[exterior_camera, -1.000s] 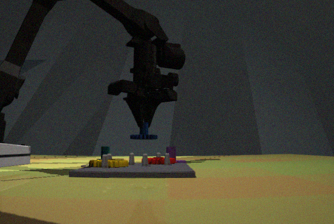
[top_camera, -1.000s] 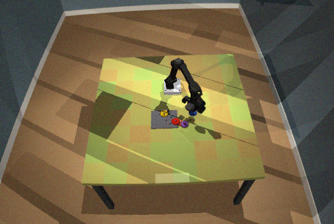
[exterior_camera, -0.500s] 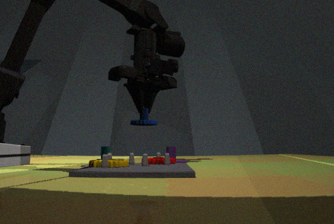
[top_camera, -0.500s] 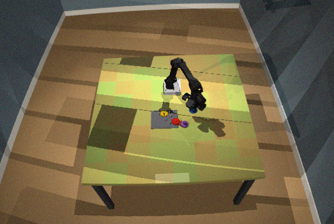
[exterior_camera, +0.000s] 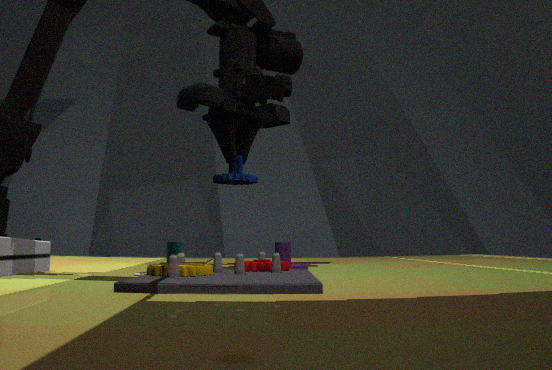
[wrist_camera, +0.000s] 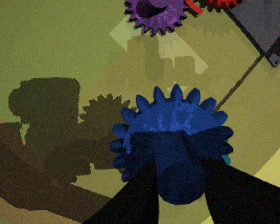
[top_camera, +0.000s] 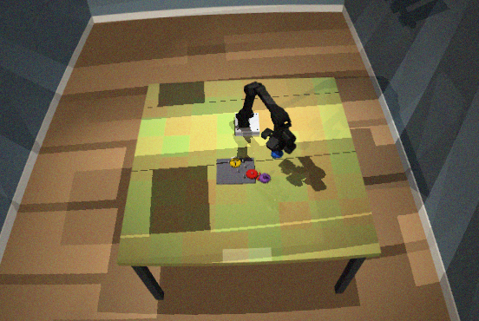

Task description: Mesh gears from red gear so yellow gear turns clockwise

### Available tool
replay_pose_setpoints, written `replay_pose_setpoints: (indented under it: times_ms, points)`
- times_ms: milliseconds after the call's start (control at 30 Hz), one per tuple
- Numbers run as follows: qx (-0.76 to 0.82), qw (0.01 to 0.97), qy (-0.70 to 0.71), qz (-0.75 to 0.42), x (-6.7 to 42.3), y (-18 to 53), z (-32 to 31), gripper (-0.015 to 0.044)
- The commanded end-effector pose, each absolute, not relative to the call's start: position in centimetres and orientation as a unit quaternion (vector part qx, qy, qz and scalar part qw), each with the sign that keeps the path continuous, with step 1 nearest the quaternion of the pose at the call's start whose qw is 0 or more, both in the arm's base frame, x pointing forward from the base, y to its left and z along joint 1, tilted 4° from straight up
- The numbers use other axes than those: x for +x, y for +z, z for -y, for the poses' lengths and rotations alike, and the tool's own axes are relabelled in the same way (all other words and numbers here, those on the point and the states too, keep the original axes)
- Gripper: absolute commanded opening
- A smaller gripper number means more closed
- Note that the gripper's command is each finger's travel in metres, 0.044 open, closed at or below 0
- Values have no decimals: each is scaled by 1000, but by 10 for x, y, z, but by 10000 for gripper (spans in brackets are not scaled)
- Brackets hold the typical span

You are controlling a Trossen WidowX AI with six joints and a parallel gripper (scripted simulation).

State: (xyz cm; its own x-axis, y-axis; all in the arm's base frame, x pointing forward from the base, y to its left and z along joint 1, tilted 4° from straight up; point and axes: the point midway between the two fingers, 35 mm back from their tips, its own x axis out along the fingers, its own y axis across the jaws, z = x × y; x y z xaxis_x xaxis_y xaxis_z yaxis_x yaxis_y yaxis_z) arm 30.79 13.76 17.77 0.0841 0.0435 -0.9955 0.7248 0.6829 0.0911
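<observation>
My gripper (exterior_camera: 237, 161) (wrist_camera: 179, 170) is shut on the hub of the blue gear (top_camera: 277, 153) (exterior_camera: 235, 179) (wrist_camera: 172, 117). The gear hangs level, well above the table, off the board's right side in the top view. The grey board (top_camera: 226, 177) (exterior_camera: 240, 286) (wrist_camera: 260, 30) bears the yellow gear (top_camera: 235, 162) (exterior_camera: 195, 270), the red gear (top_camera: 253, 173) (exterior_camera: 265, 266) and several bare pegs. The purple gear (top_camera: 265, 178) (exterior_camera: 283, 251) (wrist_camera: 165, 21) stands on the table beside the red gear. The teal gear's hub (exterior_camera: 174, 249) shows behind the board; a teal sliver (wrist_camera: 227, 160) shows past the blue gear.
The arm's white base (top_camera: 252, 129) (exterior_camera: 25, 255) stands behind the board in the top view. A red arrow (wrist_camera: 194, 7) lies between the purple and red gears. Dark shadows of the arm and gripper fall on the table.
</observation>
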Motion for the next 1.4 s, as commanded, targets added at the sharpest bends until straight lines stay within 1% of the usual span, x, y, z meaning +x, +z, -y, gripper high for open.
replay_pose_setpoints:
  times_ms: [0, 233, 1367]
  points:
    - [310, 670, -254, -625, 305, 188, -137, 0]
    - [310, 670, -254, -625, 305, 192, -133, 0]
    - [307, 671, -257, -624, 315, 150, -53, 0]
